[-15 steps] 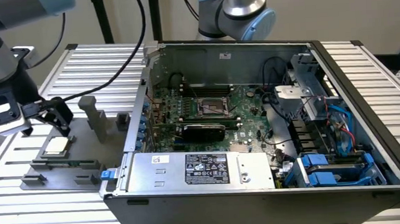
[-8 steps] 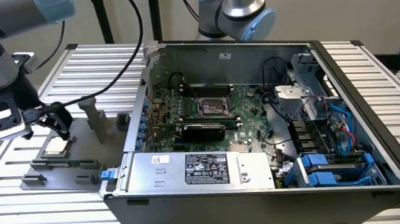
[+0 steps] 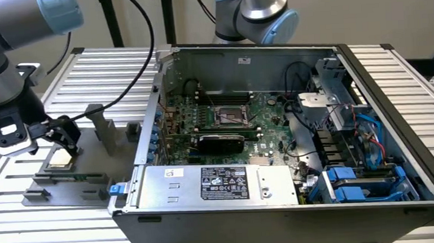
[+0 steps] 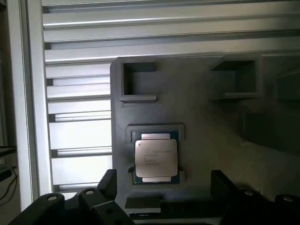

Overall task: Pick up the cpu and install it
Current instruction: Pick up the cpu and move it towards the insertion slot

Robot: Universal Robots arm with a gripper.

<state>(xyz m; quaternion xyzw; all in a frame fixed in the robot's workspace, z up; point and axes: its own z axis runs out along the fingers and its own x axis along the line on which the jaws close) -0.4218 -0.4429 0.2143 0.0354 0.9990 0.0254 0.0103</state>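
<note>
just above the cpu [image 4: 156,158] in its grey fixture [image 4: 201,122], the pincer [image 3: 67,143], jaws wide apart and empty

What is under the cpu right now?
The cpu lies in a framed seat on the grey fixture plate, which rests on the ribbed metal table. A teal edge shows around the chip; the seat's floor beneath it is covered.

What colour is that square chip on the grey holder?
The cpu is silvery-beige metal on top; best in the wrist view.
</note>
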